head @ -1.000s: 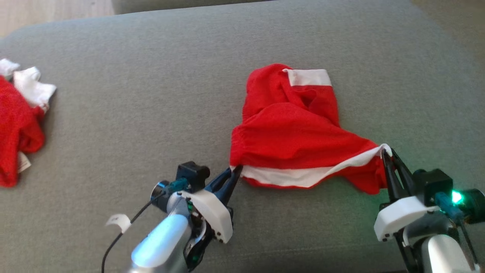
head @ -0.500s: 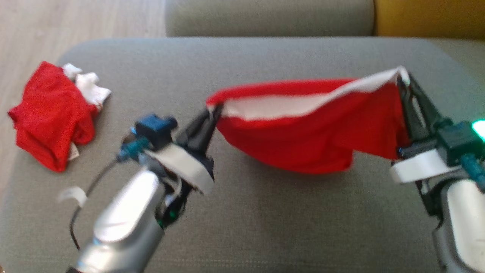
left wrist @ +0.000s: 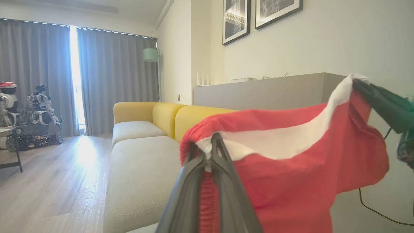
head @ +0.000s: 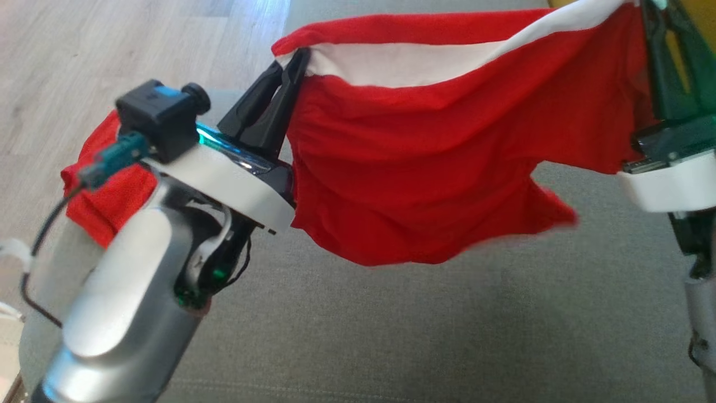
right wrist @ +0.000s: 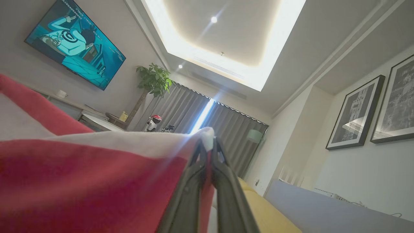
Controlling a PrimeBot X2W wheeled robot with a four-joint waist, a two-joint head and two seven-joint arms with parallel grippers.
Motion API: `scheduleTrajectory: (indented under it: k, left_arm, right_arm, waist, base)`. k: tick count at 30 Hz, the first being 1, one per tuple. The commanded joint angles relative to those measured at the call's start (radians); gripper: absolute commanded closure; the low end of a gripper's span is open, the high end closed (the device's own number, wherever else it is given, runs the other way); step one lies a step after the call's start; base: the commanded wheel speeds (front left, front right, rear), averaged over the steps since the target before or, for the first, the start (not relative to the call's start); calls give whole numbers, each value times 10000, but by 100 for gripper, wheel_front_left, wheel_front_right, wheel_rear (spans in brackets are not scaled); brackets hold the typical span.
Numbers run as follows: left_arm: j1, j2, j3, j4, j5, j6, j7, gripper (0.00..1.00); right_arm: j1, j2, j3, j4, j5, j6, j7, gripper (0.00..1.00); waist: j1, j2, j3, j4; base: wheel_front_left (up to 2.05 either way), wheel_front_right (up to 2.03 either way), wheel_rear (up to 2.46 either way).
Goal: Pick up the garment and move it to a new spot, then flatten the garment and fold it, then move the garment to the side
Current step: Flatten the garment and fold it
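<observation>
Soft red knit garment with white waistband hung in air above grey woven sofa cushion, stretched between both arms, lower cloth sagging in loose folds; left gripper clenched on waistband's left corner; right gripper clamped on right corner; crumpled red cloth lay behind left arm.

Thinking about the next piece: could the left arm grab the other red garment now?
Probably not yet. The left end effector is shut on the held garment at its waistband, so its grip is taken, though the other garment lies close by.
</observation>
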Motion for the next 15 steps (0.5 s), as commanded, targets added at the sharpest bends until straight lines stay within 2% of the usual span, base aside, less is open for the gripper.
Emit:
scheduleTrajectory:
  k: [1,5,9,12,15]
  left_arm:
    - [-471,390,534,-600,-160,71,301,100]
    - [-586,759,683,-1268,-496,145,1212,100]
    - [-1109,977,932,-1034,-833,122,1860,100]
    - [-2105,1068,1299,-466,-1073,-19,2127,100]
    - [-3541,1164,1636,650,-981,-262,2023,100]
  right_arm:
    - [-91,-228,34,-495,128,-6,304,100]
    - [46,-323,48,-989,598,-6,1224,100]
    - [-551,-529,354,-784,1361,-6,2019,100]
    - [-1867,-870,849,-197,1982,-6,2426,100]
    - [-3791,-1067,1447,1010,2441,-6,2460,100]
  waist:
    - [0,-1,41,38]
    - [0,-1,292,41]
    - [0,-1,964,-54]
    - [0,-1,2010,-219]
    - [0,-1,2989,-446]
  base:
    - [0,0,0]
    - [0,0,0]
    - [0,0,0]
    - [0,0,0]
    - [0,0,0]
